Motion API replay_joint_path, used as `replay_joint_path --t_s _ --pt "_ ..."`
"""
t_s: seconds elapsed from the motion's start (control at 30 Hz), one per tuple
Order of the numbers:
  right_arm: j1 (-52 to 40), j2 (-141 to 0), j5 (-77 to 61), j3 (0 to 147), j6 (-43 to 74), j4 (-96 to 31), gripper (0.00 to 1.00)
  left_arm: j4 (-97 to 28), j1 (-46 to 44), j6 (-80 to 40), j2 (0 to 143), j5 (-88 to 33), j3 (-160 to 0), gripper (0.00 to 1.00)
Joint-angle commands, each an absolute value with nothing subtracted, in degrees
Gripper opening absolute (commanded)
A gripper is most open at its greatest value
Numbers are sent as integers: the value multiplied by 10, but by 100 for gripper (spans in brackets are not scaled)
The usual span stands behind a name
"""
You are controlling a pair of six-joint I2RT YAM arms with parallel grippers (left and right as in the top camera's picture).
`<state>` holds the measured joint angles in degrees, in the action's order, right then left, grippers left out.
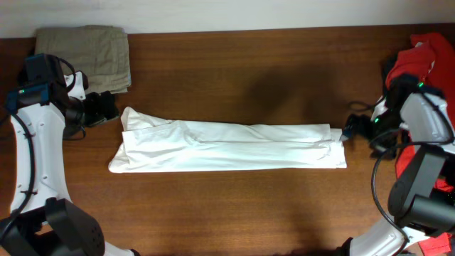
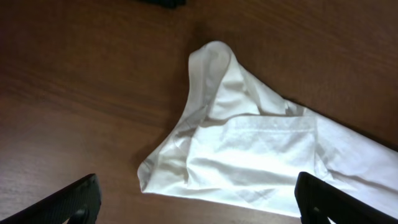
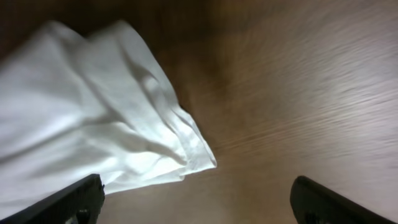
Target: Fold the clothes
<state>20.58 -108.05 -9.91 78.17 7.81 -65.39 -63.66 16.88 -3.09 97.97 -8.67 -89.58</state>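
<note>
A white garment (image 1: pixel 227 146), folded lengthwise into a long strip, lies across the middle of the wooden table. My left gripper (image 1: pixel 106 107) is open and empty just beyond its left end; the left wrist view shows that bunched end (image 2: pixel 249 149) between the spread fingers (image 2: pixel 196 202). My right gripper (image 1: pixel 348 131) is open and empty at the strip's right end; the right wrist view shows a corner of the cloth (image 3: pixel 112 130) above the spread fingers (image 3: pixel 199 199).
A folded olive-tan garment (image 1: pixel 89 53) lies at the back left corner. A pile of red clothing (image 1: pixel 426 64) lies at the right edge, behind my right arm. Bare wood (image 1: pixel 234 206) runs along the front.
</note>
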Motion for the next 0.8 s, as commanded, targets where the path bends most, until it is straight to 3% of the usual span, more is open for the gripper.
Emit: replay_joint_path --t_s 0.0,0.23,0.63,0.77 --pt "204 -1072 -133 680 73 -531 99 -638 169 -33 981 -113 -896 99" --pt "203 -1072 -271 630 -48 -472 99 -639 169 -33 981 -119 -896 99" --pt "217 -1073 -224 632 -44 -500 99 -638 169 -33 981 -119 -896 99" --pt "190 -1082 -232 603 -41 -445 99 -637 169 -33 981 -119 -896 99"
